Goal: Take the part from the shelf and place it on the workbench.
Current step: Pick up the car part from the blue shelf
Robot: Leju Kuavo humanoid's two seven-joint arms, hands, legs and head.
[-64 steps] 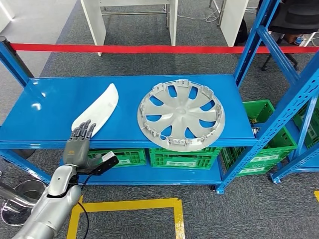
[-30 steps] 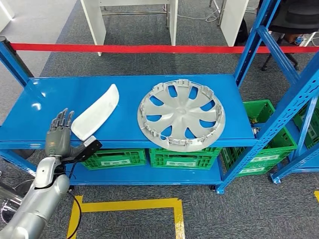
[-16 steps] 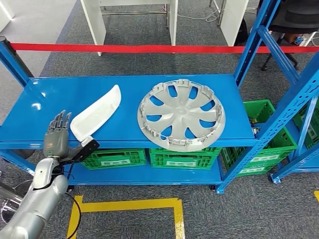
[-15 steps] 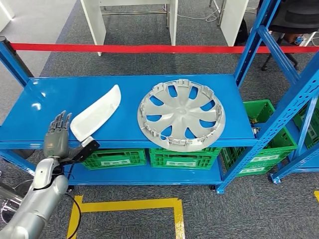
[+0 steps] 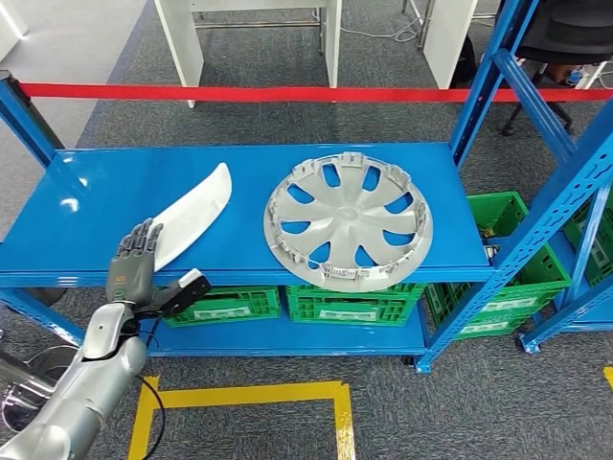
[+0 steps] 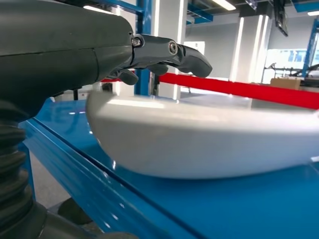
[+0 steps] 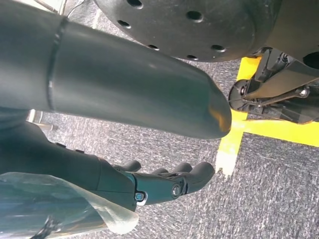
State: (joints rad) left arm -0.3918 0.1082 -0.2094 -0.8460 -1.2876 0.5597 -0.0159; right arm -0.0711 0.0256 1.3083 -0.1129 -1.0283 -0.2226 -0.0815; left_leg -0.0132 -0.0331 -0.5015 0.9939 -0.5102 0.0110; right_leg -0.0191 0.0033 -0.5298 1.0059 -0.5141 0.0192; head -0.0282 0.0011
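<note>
Early stage, approx. Nothing lifted yet: white part lying flat on top deck of blue shelf, toward its left half, well apart from silver wheel cover on the right. No bench in sight, so carry + placement all left to do.

Left robot hand at shelf front edge, fingers reaching over near end of part; wrist view puts fingers above part's rounded end, spread, not closed round it. Contact hard to judge, prob. none or light. Reads as released, grasping nothing. Right robot hand hanging over grey floor beside yellow tape, fingers loosely extended, nothing in them.

Part orientation: long, narrow, slightly curved. Long axis diagonal on deck, near-left to far-right. Broad rounded end toward robot at front edge, narrower tip pointing away toward back of shelf and the wheel cover side

Remaining, by judgement: close on near end, lift, turn, set down on bench
</note>
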